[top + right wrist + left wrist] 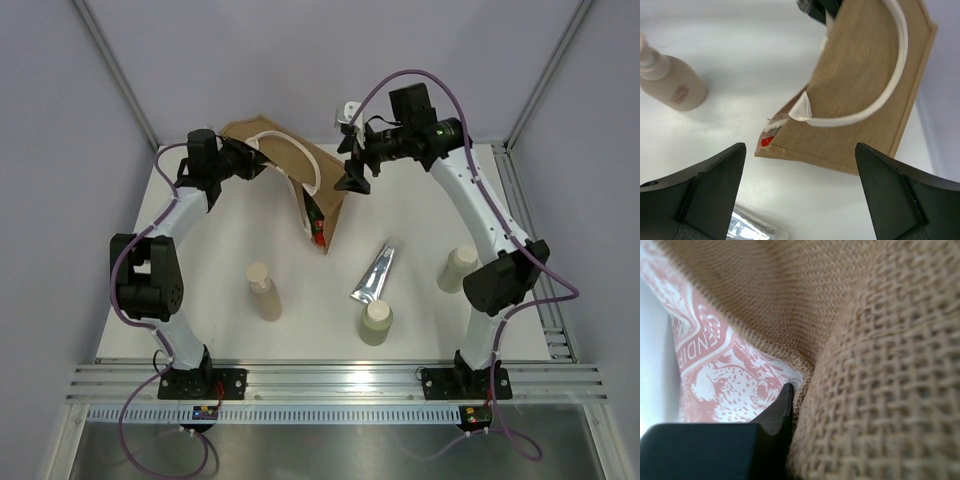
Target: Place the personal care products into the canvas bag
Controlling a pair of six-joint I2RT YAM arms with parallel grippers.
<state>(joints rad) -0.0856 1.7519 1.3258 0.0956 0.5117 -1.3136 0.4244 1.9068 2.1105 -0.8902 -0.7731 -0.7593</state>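
The white table (pixel 200 330) fills the view. At its far middle hangs the canvas bag (pixel 285 160), tilted with its bottom corner toward the near side. Up at the bag's far rim is the left gripper (pixel 256 163). Its wrist view shows one black finger (pixel 776 412) pressed against the jute with a fold of fabric pinched against it, so it is clamped on the bag. The right gripper (pixel 352 182) hangs just beside the bag's right edge, jaws spread wide with nothing held.

Three beige bottles stand on the open table, well apart:
- the left bottle (pixel 265 292)
- the middle bottle (pixel 377 322)
- the right bottle (pixel 457 268)

The silver tube (pixel 375 275) lies just beyond the middle bottle. Low in the bag is the green bottle (pixel 316 228), its red cap showing.
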